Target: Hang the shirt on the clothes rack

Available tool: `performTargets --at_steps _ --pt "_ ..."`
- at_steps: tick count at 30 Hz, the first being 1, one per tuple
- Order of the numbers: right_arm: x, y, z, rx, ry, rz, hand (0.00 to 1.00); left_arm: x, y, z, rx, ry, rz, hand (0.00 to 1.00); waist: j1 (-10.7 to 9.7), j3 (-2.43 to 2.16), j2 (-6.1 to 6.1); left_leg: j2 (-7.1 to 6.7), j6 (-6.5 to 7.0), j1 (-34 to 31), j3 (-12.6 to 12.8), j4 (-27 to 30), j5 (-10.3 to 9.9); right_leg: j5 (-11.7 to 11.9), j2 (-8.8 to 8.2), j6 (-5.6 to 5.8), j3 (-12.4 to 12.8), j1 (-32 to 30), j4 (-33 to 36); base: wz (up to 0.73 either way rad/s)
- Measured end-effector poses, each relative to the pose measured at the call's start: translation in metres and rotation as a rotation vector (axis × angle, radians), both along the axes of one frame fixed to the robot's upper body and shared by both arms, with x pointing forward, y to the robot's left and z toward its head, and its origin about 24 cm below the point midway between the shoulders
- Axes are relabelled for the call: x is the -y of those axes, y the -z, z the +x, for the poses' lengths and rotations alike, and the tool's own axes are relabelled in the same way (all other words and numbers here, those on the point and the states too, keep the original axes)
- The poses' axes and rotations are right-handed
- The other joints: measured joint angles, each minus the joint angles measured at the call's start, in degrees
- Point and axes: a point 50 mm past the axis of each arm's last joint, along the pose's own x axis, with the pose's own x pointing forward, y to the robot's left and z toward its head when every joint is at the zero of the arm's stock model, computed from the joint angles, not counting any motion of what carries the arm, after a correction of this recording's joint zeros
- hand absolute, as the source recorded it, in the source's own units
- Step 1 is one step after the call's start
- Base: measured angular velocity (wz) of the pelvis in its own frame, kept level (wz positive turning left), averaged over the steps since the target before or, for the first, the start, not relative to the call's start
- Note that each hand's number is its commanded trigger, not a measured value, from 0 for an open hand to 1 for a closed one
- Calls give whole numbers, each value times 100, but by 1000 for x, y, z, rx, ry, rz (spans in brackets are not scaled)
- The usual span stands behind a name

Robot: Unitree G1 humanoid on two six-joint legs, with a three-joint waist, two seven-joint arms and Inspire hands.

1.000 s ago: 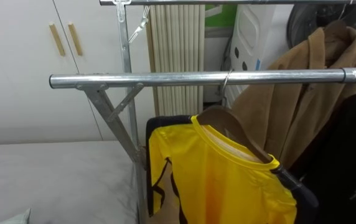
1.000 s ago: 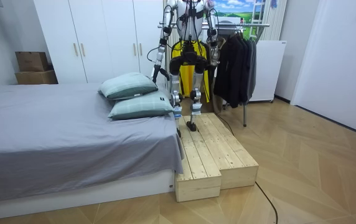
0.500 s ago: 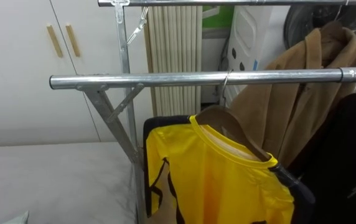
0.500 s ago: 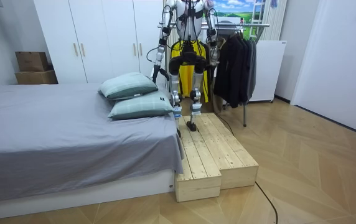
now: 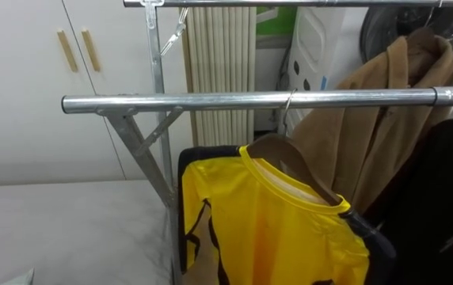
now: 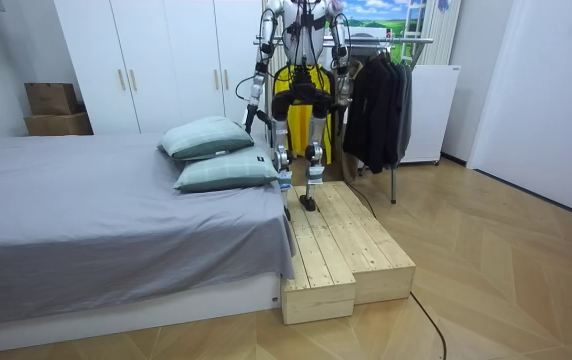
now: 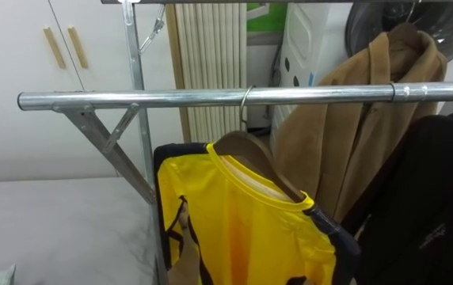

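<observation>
While the yellow shirt (image 5: pixel 278 233) hangs on the rail (image 5: pixel 211 101), confirm its hook (image 5: pixel 287 109) sits squarely; whether left hand (image 6: pixel 250 116) or right hand (image 6: pixel 345 94) grips, I cannot tell.

Yellow shirt (image 5: pixel 282 229), trimmed and marked in black, on a brown hanger (image 5: pixel 278 147). Silver-grey rail (image 5: pixel 211 101). Tan coat (image 5: pixel 393 111); black garment (image 5: pixel 448 182). White cupboard doors (image 5: pixel 20 95) are fitted with pale wooden handles (image 5: pixel 90 49). Plain grey bedsheet (image 5: pixel 68 229).

eye views: close, facing rail (image 5: pixel 250 100) | room view: far, same rail
</observation>
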Motion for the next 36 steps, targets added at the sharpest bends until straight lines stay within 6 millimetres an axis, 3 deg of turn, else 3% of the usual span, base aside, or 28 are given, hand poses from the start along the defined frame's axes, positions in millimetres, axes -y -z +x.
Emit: performTargets --at_steps 14,22,25,27,31,34,35,36 --pt "-1 0 5 4 -8 -3 0 0 0 0 3 -2 1 0 5 -2 0 -4 11 -8 -62 18 -9 -2 -15 -3 -53 0 7 1" --pt "-3 0 14 13 -68 -13 0 -1 0 2 22 3 14 0 91 -13 35 33 -35 -32 -222 114 -47 -73 -59 -100 -361 6 97 12" --pt "-5 -1 22 21 -127 -21 0 -1 0 7 48 13 26 0 152 -29 56 65 -66 -311 -425 401 -133 -155 -76 -140 -515 -89 174 31" --pt "-7 -3 34 36 -204 -37 0 0 1 9 77 12 27 0 199 -33 95 52 -73 -522 -588 580 -128 -188 -138 -167 -702 -174 233 41" --pt "-11 -6 48 67 -320 -62 0 10 3 13 98 20 4 0 239 -37 215 63 -94 -709 -618 683 -74 -234 -254 -197 -1105 -194 220 56" --pt "-12 -6 52 66 -360 -70 0 18 5 19 128 30 -28 0 298 -48 255 51 -104 -898 -563 760 84 -330 -441 -222 -1679 -186 233 101" --pt "-12 -6 52 65 -359 -70 0 18 5 22 136 33 -33 0 307 -53 247 67 -91 -1024 -368 803 184 -368 -540 -226 -1965 -180 232 135" --pt "-11 -6 53 58 -357 -72 0 18 5 27 148 35 -36 0 307 -47 223 136 -61 -1120 -17 791 330 -427 -661 -254 -2266 -179 238 138"
